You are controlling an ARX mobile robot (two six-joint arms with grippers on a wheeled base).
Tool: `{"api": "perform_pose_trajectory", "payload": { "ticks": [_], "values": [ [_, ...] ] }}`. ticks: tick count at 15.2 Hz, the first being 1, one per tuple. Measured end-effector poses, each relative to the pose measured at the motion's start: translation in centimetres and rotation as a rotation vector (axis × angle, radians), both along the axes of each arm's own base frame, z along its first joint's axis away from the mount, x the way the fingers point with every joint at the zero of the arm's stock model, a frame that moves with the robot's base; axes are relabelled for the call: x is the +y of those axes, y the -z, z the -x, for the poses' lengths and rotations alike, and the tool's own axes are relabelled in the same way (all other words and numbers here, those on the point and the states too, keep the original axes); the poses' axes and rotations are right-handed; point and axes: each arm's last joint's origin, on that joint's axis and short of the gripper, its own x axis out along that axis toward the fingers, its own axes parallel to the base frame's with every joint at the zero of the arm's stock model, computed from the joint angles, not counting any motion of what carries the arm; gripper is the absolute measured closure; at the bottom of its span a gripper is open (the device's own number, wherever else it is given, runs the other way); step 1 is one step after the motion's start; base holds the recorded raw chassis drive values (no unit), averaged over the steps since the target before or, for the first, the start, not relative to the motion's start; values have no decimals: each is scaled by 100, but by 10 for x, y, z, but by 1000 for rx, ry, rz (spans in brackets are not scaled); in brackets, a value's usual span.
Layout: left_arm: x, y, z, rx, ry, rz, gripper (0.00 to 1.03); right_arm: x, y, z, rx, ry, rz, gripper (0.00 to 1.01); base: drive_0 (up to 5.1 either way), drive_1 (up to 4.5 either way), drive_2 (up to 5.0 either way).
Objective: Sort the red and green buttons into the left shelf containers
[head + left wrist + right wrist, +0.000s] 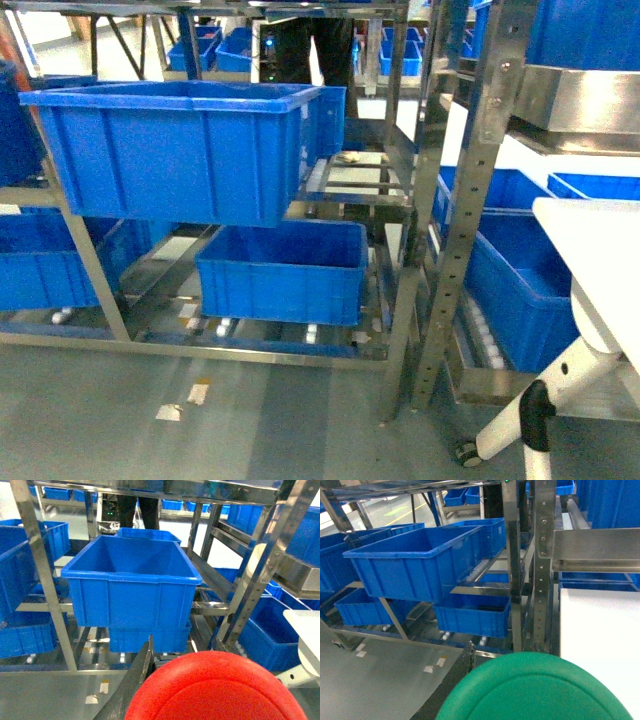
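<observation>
The red button's cap (215,690) fills the bottom of the left wrist view, with my left gripper (212,655) shut on it; only one dark finger (137,675) shows beside it. In the right wrist view the green button's cap (535,690) sits likewise in my right gripper (532,655), one finger (455,677) visible. Ahead on the left shelf stand the blue containers: an upper bin (170,150) (131,592) (415,565) and a lower bin (282,272). Neither gripper appears in the head view.
Steel shelf posts (470,200) divide the left rack from a right rack holding more blue bins (520,290). A white folding table (600,270) stands at the right. Tape marks (185,400) lie on the grey floor.
</observation>
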Motion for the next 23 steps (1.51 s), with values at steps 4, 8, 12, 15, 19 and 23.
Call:
{"api": "perform_pose_trajectory", "payload": {
  "ticks": [4,8,12,15,19,23],
  "values": [
    [0,0,0,3,-2,0,76,0,0,0,0,1,0,74,-495,246,246],
    [0,0,0,2,1,0,76,0,0,0,-1,0,0,74,-493,248,248],
    [0,0,0,2,-4,0,76,0,0,0,1,0,0,74,-497,244,244],
    [0,0,0,1,-1,0,76,0,0,0,-2,0,0,74,-497,243,243],
    [0,0,0,3,-1,0,76,0,0,0,-2,0,0,74,-496,245,245],
    [0,0,0,2,-1,0,76,0,0,0,0,0,0,74,-373,183,183]
  ]
}}
